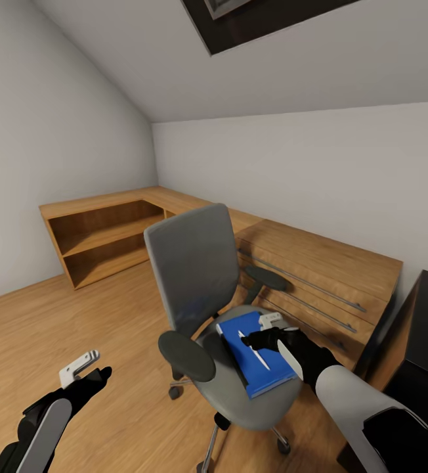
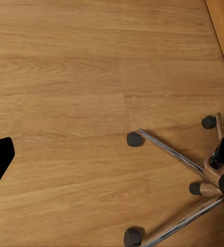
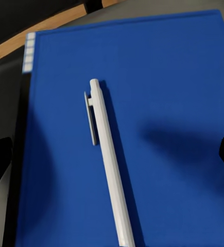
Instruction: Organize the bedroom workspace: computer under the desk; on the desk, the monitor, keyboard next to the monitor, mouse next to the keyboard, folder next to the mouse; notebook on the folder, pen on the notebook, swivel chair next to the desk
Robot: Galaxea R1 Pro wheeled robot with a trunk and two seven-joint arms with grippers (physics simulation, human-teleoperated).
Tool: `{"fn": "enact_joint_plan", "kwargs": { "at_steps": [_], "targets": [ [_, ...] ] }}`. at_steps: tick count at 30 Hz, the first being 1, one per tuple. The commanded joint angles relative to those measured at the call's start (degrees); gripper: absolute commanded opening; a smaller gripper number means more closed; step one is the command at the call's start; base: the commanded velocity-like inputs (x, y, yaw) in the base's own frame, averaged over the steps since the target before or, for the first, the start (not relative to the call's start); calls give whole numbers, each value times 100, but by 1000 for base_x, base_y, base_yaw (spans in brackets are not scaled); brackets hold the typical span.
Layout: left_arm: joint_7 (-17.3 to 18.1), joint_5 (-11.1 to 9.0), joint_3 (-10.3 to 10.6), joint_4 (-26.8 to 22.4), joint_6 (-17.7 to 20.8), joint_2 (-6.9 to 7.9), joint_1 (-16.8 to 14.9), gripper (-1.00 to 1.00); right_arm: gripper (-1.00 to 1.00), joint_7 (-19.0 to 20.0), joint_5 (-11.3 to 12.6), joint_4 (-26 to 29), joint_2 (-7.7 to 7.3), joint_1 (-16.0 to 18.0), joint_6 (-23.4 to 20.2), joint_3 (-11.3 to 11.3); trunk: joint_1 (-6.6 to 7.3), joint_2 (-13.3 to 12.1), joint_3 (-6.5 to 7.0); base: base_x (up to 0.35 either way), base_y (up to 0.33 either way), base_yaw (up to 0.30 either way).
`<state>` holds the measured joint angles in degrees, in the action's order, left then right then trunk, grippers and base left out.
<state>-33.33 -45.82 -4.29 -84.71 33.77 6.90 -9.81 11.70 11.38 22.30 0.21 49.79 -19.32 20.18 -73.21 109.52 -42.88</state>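
Right gripper (image 1: 271, 326) hovers over the swivel chair (image 1: 197, 276) seat — jaws apart.
Left gripper (image 1: 83, 369) hangs low, jaws unclear; white pen (image 3: 107, 162) lies on blue notebook (image 3: 163, 103).

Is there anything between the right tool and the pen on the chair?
Nothing visible. The right tool hovers open just above the pen, which lies on the blue notebook on the swivel chair.
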Motion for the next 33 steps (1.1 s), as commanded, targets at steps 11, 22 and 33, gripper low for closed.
{"fn": "enact_joint_plan", "kwargs": {
  "at_steps": [11, 22, 33],
  "targets": [
    [-50, -52, -68, 15, -4, 3, -4, 100, 100, -10, 43, -19, -4, 4, -20, 29, -1, 3, -6, 114, 0, 0],
    [-47, 9, -138, 16, -2, -4, -4, 100, 100, -42, 37, -25, 12, 4, -46, 45, -1, 3, -6, 140, 0, 0],
    [-35, 163, -142, 16, 18, -5, -4, 100, 100, -125, 20, -51, 38, 4, -77, 83, -1, 3, -6, 94, 0, 0]
  ]
}}
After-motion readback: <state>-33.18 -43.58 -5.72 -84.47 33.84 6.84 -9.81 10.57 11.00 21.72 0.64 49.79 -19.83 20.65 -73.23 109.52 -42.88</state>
